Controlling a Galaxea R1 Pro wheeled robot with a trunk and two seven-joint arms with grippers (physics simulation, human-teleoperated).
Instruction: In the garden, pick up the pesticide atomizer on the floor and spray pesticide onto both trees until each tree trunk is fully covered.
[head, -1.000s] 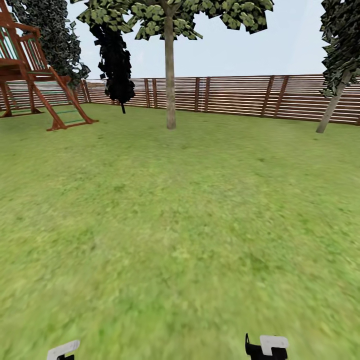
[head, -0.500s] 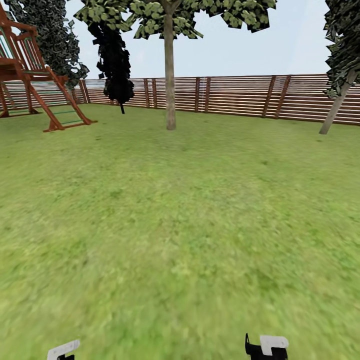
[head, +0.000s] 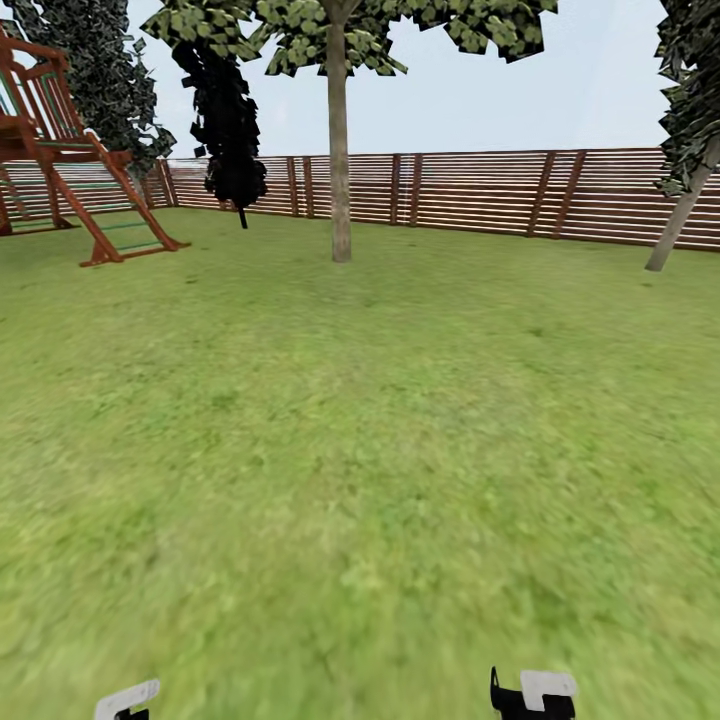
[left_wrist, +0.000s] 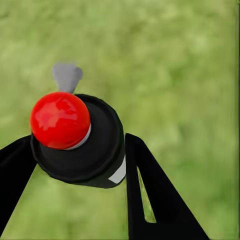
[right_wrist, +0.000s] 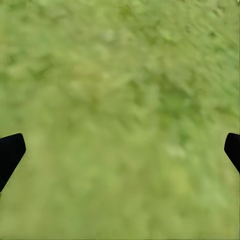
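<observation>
In the left wrist view my left gripper (left_wrist: 77, 145) is shut on the pesticide atomizer (left_wrist: 95, 150), seen from its top end. It has a dark round body with a pale label patch, a red knob and a grey trigger piece. Below it lies blurred lawn. My right gripper (right_wrist: 122, 150) is open over bare grass, its black fingertips (right_wrist: 11, 150) far apart. In the head view a tree with a pale grey-brown trunk (head: 340, 180) and a jagged green crown stands far ahead on the lawn (head: 360, 450), before the fence (head: 480, 192).
A red-brown wooden play frame (head: 70, 160) with a ladder stands at the far left. Dark columnar trees (head: 228, 120) rise beside it. Another tree with a leaning pale trunk (head: 680, 225) is at the right edge. Open grass stretches between me and the fence.
The whole head view has shifted slightly: the play frame has slid left and the right tree further right, so the camera has moved. Both arms hold their pose.
</observation>
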